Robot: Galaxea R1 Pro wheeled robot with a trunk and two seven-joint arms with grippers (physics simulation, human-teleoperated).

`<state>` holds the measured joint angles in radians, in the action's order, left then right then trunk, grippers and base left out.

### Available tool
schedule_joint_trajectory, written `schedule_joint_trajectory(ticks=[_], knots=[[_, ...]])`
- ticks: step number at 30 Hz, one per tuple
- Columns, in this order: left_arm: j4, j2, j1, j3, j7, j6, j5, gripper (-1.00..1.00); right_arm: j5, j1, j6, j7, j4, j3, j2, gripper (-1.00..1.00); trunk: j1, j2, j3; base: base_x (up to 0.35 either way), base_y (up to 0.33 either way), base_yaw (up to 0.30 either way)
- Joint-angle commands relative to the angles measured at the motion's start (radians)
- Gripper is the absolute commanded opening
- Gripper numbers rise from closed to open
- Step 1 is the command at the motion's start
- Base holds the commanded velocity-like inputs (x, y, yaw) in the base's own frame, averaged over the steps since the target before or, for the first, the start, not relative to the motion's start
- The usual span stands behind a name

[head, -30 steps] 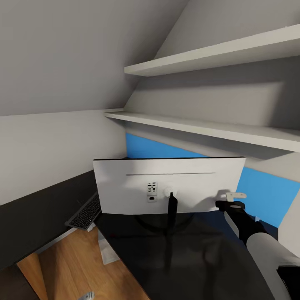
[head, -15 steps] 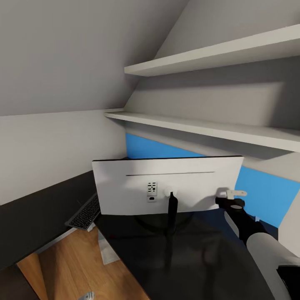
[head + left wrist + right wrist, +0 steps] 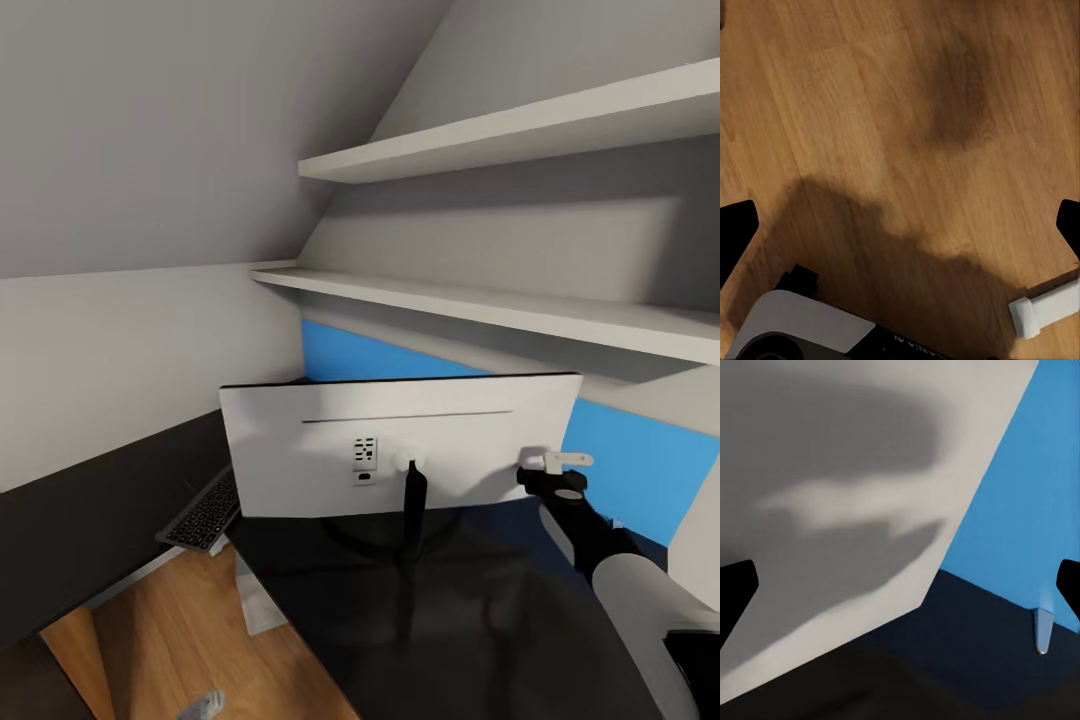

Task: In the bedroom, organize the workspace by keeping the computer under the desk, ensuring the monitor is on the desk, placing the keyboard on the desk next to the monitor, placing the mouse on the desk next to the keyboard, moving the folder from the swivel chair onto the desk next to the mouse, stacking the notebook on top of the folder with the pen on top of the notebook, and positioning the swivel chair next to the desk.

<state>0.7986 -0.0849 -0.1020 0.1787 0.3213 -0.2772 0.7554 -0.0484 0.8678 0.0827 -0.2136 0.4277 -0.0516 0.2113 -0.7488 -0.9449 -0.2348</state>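
Head view, left to right: keyboard (image 3: 205, 515) at lower left on the desk (image 3: 470, 620), monitor (image 3: 400, 445) centre with its back showing, right gripper (image 3: 553, 468) spread wide by its lower right corner. Judged step: turning the monitor, which next needs a steady sideways push.

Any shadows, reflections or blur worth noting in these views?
Head view: soft render, monitor stand mirrored in the glossy desk. Right wrist view: blurry arm shadow across the monitor's back. Left wrist view: dark shadow patches on the floor.

Grey sloped walls (image 3: 150, 130), two white wall shelves (image 3: 520, 125) — light wood floor (image 3: 190, 640), softly shadowed
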Motion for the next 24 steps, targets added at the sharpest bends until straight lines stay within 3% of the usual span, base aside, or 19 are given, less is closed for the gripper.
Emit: schedule_joint_trajectory(ticks=[1,24], knots=[[0.004,-0.001,-0.001,0.005,0.009,-0.001,0.009,1.0,-0.003,0.006,0.007,0.0,0.002,-0.006,0.001,1.0,0.0,-0.001,-0.001,0.0,0.0,0.0],[0.004,-0.001,-0.001,0.005,0.009,-0.001,0.009,1.0,-0.003,0.012,0.007,0.004,0.002,-0.006,0.001,1.0,0.0,-0.001,-0.001,0.0,0.0,0.0]])
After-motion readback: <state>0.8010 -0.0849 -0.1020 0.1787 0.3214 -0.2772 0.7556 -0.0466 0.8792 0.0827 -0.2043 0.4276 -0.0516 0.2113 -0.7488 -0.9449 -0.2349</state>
